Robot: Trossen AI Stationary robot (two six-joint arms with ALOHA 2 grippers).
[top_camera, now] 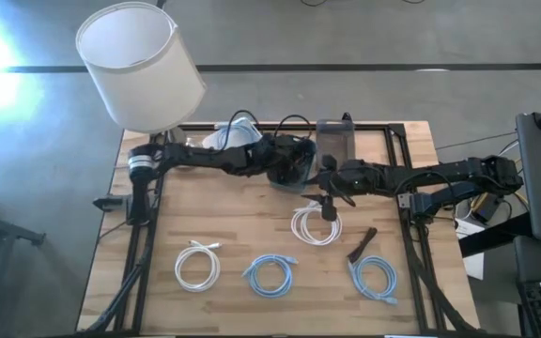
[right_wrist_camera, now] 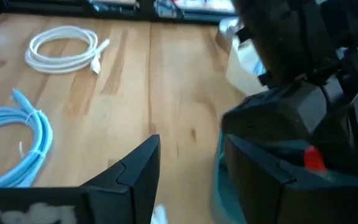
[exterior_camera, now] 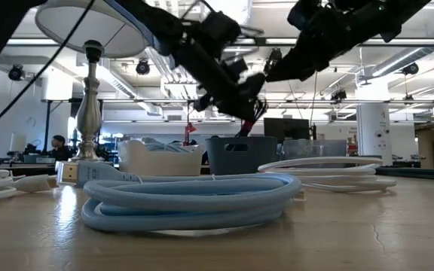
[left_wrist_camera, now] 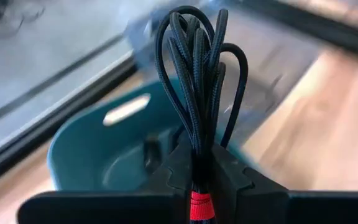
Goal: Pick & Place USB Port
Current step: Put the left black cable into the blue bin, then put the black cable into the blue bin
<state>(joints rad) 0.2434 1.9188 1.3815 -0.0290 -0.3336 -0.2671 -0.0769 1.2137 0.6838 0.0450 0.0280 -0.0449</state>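
Observation:
A bundled black braided cable (left_wrist_camera: 194, 81) with a red band is held in my left gripper (left_wrist_camera: 196, 177), which is shut on it above a dark teal bin (left_wrist_camera: 98, 149). In the high view, my left gripper (top_camera: 297, 161) sits over that bin (top_camera: 294, 178) at the table's far middle. My right gripper (right_wrist_camera: 188, 177) is open and holds nothing. It hovers just right of the bin (top_camera: 328, 191), beside the left gripper. In the low view, the cable's red-banded end (exterior_camera: 247, 125) hangs just above the bin (exterior_camera: 239, 154). My left gripper pinches the black cable bundle between its two fingers close to the red band (left_wrist_camera: 196, 205). The fingers slant down from above. The bundle's loops (left_wrist_camera: 191, 56) stick out past the fingertips. The cable is lifted clear, over the bin's opening.
On the table's near half lie two white cable coils (top_camera: 316, 225) (top_camera: 197, 266), two light-blue coils (top_camera: 270, 275) (top_camera: 376, 279) and a small dark object (top_camera: 362, 244). A clear container (top_camera: 336, 141) and a white bowl (top_camera: 233, 136) flank the bin. A lamp (top_camera: 144, 61) stands at the far left.

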